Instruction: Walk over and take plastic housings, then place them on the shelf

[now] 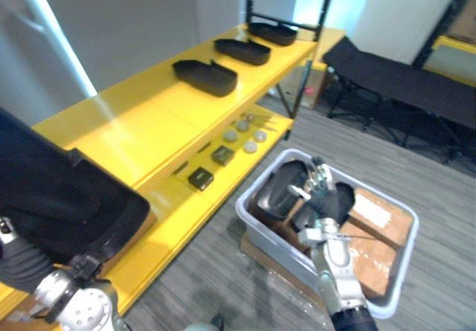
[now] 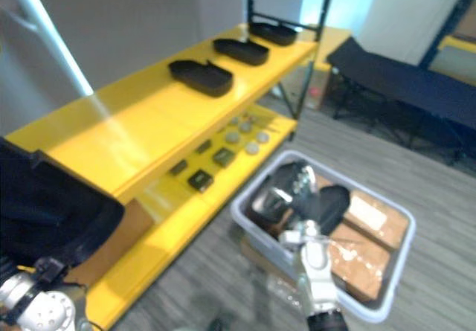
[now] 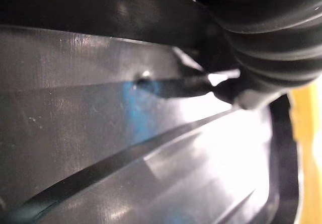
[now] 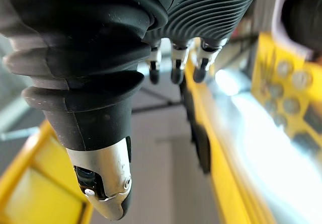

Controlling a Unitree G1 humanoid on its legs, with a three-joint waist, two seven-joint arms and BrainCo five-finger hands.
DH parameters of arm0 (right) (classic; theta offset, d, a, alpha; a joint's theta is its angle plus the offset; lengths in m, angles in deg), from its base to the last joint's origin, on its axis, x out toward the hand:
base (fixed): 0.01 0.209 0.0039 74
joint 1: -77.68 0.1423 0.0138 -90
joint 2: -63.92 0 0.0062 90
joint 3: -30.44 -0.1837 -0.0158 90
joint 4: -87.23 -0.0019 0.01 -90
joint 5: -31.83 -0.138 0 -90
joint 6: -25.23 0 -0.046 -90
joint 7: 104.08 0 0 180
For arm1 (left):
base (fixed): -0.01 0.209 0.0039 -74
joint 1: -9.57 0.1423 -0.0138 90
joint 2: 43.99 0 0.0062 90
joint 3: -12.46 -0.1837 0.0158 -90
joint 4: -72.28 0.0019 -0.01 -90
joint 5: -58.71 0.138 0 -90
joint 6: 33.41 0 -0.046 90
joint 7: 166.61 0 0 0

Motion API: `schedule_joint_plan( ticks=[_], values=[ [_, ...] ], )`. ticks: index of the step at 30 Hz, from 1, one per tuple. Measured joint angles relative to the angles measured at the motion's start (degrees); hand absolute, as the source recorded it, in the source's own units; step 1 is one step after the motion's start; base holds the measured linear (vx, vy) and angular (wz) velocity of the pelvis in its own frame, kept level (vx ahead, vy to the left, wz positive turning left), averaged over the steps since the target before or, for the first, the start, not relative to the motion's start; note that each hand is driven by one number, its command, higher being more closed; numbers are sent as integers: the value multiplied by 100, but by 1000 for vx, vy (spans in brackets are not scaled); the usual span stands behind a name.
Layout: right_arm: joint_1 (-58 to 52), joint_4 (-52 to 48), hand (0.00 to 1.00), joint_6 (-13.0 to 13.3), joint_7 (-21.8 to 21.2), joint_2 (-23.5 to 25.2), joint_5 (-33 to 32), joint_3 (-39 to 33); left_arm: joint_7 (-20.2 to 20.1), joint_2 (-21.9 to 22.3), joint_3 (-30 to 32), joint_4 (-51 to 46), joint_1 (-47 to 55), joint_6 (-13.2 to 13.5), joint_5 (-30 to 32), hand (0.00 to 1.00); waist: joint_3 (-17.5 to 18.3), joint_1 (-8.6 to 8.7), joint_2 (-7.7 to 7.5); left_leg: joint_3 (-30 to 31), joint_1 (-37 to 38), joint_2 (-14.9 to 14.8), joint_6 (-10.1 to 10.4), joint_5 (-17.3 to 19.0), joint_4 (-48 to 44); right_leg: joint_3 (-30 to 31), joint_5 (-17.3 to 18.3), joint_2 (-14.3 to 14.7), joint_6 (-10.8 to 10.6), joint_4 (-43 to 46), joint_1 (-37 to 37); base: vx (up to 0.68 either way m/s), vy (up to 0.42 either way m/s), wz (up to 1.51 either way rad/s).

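**Black housing over the yellow shelf, second arm above the bin**

A long yellow shelf [image 1: 134, 130] runs away from the left robot hand [image 3: 266, 43]. A black folding cot [image 1: 401, 78] stands well beyond the right robot hand [image 1: 321, 197] on the grey carpeted floor [image 1: 186, 271]. A large black plastic housing [image 1: 67, 197] sits right in front of the left robot hand, over the near end of the shelf's top level. Its long axis lies crosswise to the shelf, and its rounded end points toward the shelf's front edge and the right robot hand's side. The left wrist view looks onto its glossy dark surface from very close. The left robot hand grips it; whether it touches the shelf cannot be told.

Directly below the right robot hand, a pale grey bin [image 1: 256, 223] stands on the floor just beside the shelf. That hand is raised above the bin, spread wide with straight fingers and holding nothing. Beneath it lie more dark housings [image 1: 277, 190], with brown cardboard boxes [image 1: 379, 249] beside them in the bin.

Farther along the top level from the left robot hand, three shelved housings [image 1: 204, 76] sit in a row. Each lies hollow side up and crosswise, apart from the next. On the lower level, between the two hands, lie small dark blocks [image 1: 200, 178] and pale discs [image 1: 250, 146].
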State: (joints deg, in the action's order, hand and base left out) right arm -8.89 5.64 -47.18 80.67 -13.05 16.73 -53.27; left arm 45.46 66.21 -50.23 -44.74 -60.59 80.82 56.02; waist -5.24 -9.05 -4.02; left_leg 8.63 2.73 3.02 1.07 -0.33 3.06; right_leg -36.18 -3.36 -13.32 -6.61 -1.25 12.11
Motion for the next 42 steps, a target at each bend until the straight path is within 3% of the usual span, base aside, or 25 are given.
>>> schedule_joint_plan(
  ticks=[8, 13, 17, 23, 25, 27, 32, 34, 36, 39, 42],
  values=[
    [170, -9, 0, -167, -392, -157, 8, -65, -407, -2, 112, 0, -22, 105, -145, 100, -51, 13, -14, 39, -171, 69, 24, 80, -221, 36, 138, -76, 126, 112, -24, -31, 25, 6],
    [200, -10, 0, -176, -833, -304, 8, 444, -409, -4, 95, 13, 3, 104, -123, 100, -119, -44, 65, -247, -189, -32, 84, 315, -576, 365, 389, 3, 82, 127, -21, -15, -25, -29],
    [188, -77, 0, -291, -856, -380, 8, 575, -424, -5, -33, 12, -36, 106, -120, 100, -148, -31, 125, -174, -316, -69, 101, 313, -608, 178, 446, 52, -33, 126, -24, 3, -48, 21],
    [185, -80, 0, -290, -839, -477, 195, 548, -474, -22, -447, -53, -57, 198, -69, 100, -135, -99, 167, -230, -466, -67, 170, 149, -610, -187, 438, -23, -43, 282, 14, 36, 9, 35],
    [184, -118, 0, -255, -867, -503, 131, 516, -497, -116, -572, -176, -91, 222, -71, 100, -132, -104, 174, -187, -468, -1, 159, 141, -605, -235, 438, -100, -42, 406, 22, 34, 63, 28],
    [169, -147, 0, -58, -972, -533, -2, 336, -677, -382, -670, -223, -299, 394, -8, 100, -115, -66, 207, 57, -468, 117, 96, 101, -529, -220, 447, -208, -22, 705, 13, 5, 88, 60],
    [-44, -595, 0, 435, -972, -666, -11, -20, -1016, -1222, -1167, 28, -980, 704, 147, 100, -92, 125, 193, 752, -371, 285, -55, -209, -283, 872, 490, -371, 56, 1613, -45, 76, 44, 102],
    [-41, -625, 0, 520, -1003, -690, -12, -145, -1085, -1276, -1235, 249, -1202, 754, 142, 100, -90, 214, 199, 1103, -463, 353, -41, -319, -306, 1124, 1124, -194, 385, 1754, -120, 61, -81, 89],
    [2, -618, 0, 521, -1103, -708, -22, -154, -1052, -1272, -1219, 443, -1194, 741, 135, 100, -109, 159, 215, 984, -606, 419, -39, -318, -492, 1146, 1213, 60, 467, 1316, -166, -20, -93, 29],
    [88, -618, 0, 519, -1242, -743, -107, -160, -1019, -1252, -1278, 491, -1063, 673, 150, 100, -194, 80, 345, 457, -785, 399, 9, -280, -783, 1258, 1086, 216, 280, 795, 12, -68, -45, -13],
    [77, -619, 0, 512, -1376, -744, -110, -153, -1026, -1205, -1287, 483, -975, 645, 150, 100, -295, 114, 491, 159, -769, 184, 132, -180, -948, 1309, 1097, 372, 242, 757, 116, -167, -36, -16]
  ],
)
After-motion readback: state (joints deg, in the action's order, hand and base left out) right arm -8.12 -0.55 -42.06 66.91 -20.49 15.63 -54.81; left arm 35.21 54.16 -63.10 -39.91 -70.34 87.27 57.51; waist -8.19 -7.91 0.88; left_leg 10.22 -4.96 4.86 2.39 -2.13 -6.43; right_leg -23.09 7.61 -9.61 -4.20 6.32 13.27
